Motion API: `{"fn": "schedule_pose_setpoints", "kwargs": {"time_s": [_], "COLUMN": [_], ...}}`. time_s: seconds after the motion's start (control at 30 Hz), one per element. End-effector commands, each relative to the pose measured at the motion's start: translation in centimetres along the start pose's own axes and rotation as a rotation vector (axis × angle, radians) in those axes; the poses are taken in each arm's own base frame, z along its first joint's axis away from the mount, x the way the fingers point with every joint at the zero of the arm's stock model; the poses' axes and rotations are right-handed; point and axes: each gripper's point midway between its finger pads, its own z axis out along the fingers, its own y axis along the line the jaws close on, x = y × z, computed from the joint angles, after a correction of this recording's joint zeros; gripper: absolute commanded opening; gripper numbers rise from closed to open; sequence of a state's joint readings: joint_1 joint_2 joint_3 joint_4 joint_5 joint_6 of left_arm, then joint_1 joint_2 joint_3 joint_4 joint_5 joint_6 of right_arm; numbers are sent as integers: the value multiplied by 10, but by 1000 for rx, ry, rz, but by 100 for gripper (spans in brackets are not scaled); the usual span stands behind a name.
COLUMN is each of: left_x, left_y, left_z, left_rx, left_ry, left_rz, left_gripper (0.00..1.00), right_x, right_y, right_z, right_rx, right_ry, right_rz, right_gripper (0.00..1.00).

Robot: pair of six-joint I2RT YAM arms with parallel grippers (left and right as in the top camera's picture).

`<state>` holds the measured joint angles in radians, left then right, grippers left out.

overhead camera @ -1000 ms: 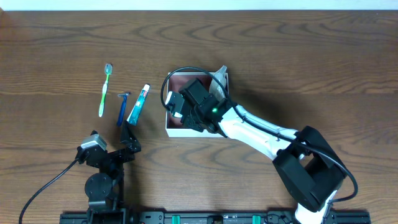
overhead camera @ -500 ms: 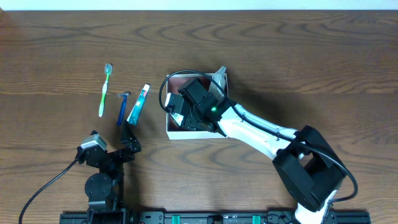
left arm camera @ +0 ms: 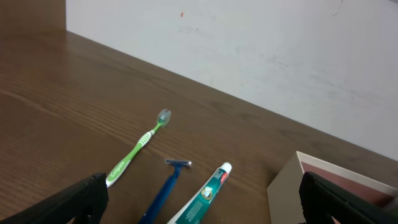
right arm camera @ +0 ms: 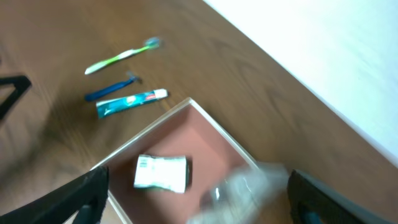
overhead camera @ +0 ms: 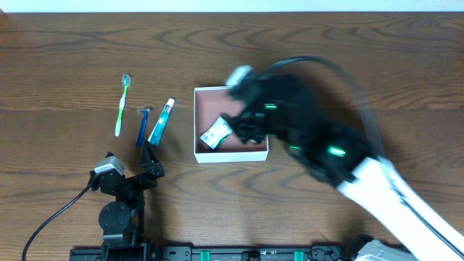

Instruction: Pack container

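Note:
The container [overhead camera: 257, 154] is a white-walled box with a reddish-pink inside at the table's middle. A white and green packet [overhead camera: 215, 133] lies in its left half. My right gripper [overhead camera: 250, 125] is motion-blurred above the container's right half; in the right wrist view it [right arm camera: 208, 196] is open over the container [right arm camera: 155, 124] and the packet [right arm camera: 160, 172], with a blurred clear plastic piece [right arm camera: 249, 186] below it. A green toothbrush [overhead camera: 122, 107], blue razor [overhead camera: 142, 125] and toothpaste tube [overhead camera: 161, 121] lie left of the container. My left gripper [overhead camera: 150, 156] is open and empty just in front of them.
The left wrist view shows the toothbrush [left arm camera: 137, 151], razor [left arm camera: 165, 190], toothpaste [left arm camera: 202, 199] and the container's corner [left arm camera: 292, 186]. A white wall rises behind the table's far edge. A black cable runs from the left arm's base toward the front left.
The right arm has swung up and to the right off the container's left half. The white packet now lies uncovered inside the container. The left arm has not moved.

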<state>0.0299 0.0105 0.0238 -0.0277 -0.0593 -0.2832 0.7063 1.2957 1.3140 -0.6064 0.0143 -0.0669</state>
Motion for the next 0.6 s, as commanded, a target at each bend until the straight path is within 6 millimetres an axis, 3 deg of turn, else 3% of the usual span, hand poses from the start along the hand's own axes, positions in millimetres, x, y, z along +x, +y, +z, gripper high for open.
{"fn": "schedule_pose_setpoints", "kwargs": {"time_s": [0.0,0.23,0.37,0.57], "left_x": [16,16,16,17], "left_y": [10,10,9,9], "left_z": [1,1,1,1], "left_rx": [-41,-41,-40,-36], "left_ry": [47,47,43,49], "left_rz": [25,25,24,25], "left_gripper": [98,98,98,98], "right_x": [18,109,130,135], "right_y": [-50,-144,-170,-179], "right_z": [-26,-67,-81,-87], "right_rx": [148,445,498,525], "right_ry": [31,247,272,269], "right_rz": [361,786,889,916], "right_gripper": [92,99,99,99]}}
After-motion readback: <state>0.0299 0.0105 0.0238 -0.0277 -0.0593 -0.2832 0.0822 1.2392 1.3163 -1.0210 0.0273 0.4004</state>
